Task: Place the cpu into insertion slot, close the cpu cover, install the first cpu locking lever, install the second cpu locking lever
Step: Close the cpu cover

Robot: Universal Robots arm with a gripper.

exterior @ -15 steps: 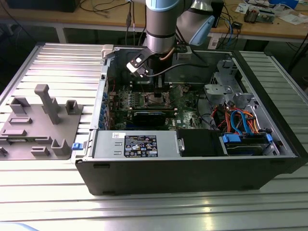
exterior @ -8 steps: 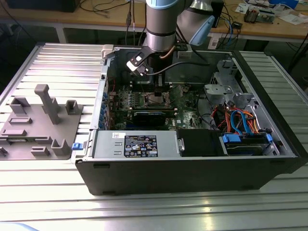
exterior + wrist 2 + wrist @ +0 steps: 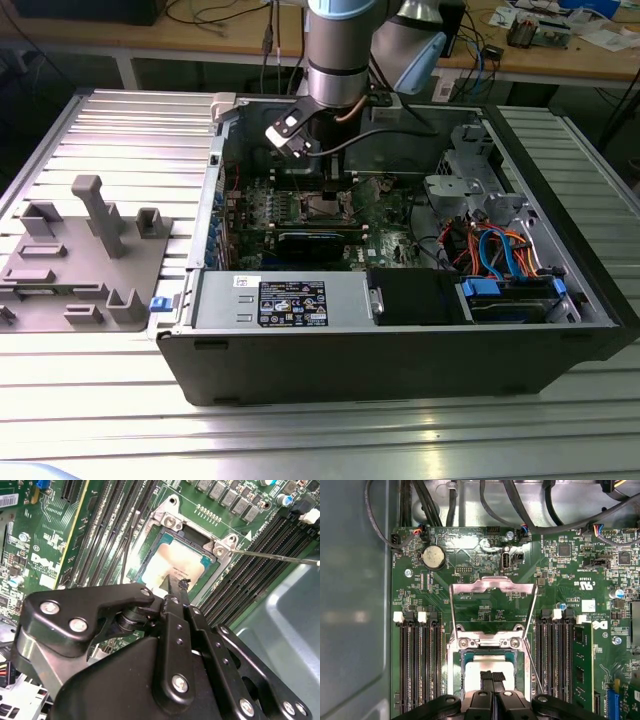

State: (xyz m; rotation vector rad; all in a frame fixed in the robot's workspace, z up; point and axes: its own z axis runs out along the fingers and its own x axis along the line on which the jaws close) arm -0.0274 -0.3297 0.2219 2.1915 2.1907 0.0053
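The cpu [image 3: 482, 662] [image 3: 175, 562] lies flat in the insertion slot [image 3: 454, 667] [image 3: 326, 207] on the green board. The cpu cover [image 3: 492, 584] is swung open and stands up from its hinge at the slot's edge. One thin locking lever [image 3: 280, 557] [image 3: 534, 672] sticks out free beside the slot. A second thin lever [image 3: 131, 540] runs along the slot's other side. My gripper [image 3: 492, 676] [image 3: 175, 586] [image 3: 322, 182] hovers right over the cpu, its black fingers pressed together and shut with nothing visible between them.
Rows of black memory slots [image 3: 417, 665] flank the slot. A long black card [image 3: 315, 240], the power supply [image 3: 285, 300], and a drive cage with coloured cables [image 3: 500, 250] crowd the case. A grey fixture [image 3: 85, 250] sits on the table at the exterior view's left.
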